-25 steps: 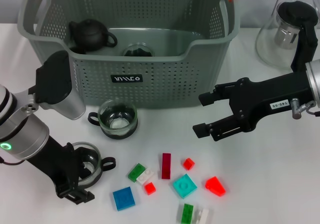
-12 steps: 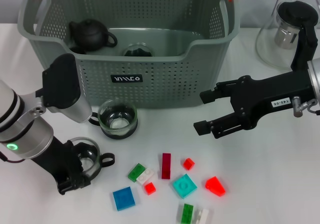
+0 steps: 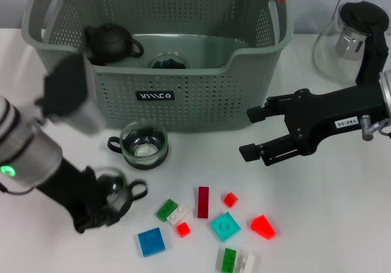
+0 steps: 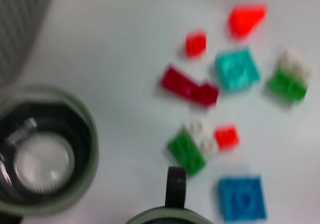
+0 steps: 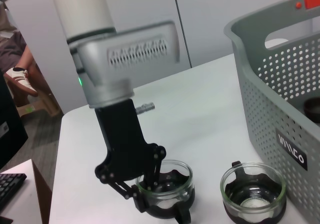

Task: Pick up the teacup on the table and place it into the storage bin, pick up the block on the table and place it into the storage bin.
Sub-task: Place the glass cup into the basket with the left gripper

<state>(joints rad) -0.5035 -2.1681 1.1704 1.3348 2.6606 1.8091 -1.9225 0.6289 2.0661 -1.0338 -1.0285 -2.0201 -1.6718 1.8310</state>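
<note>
In the head view my left gripper [image 3: 104, 207] is low at the front left, shut on a glass teacup [image 3: 119, 187] with a dark base and handle. The right wrist view shows its fingers clamped on that teacup's rim [image 5: 165, 186]. A second glass teacup [image 3: 144, 143] [image 5: 253, 190] [image 4: 42, 151] stands on the table just before the grey-green storage bin [image 3: 183, 90]. Coloured blocks lie at the front centre: blue [image 3: 151, 242], green [image 3: 166, 210], dark red [image 3: 203, 201], teal [image 3: 226, 226], red [image 3: 263, 226]. My right gripper [image 3: 248, 134] hovers open to the right of the bin's front.
Inside the bin sit a dark teapot [image 3: 110, 43] and another glass cup [image 3: 168, 61]. A glass pitcher with a black lid [image 3: 345, 41] stands at the back right. White table surface lies bare at the front right.
My left gripper, open before, has closed on the teacup. The right gripper has edged slightly up and right, still open.
</note>
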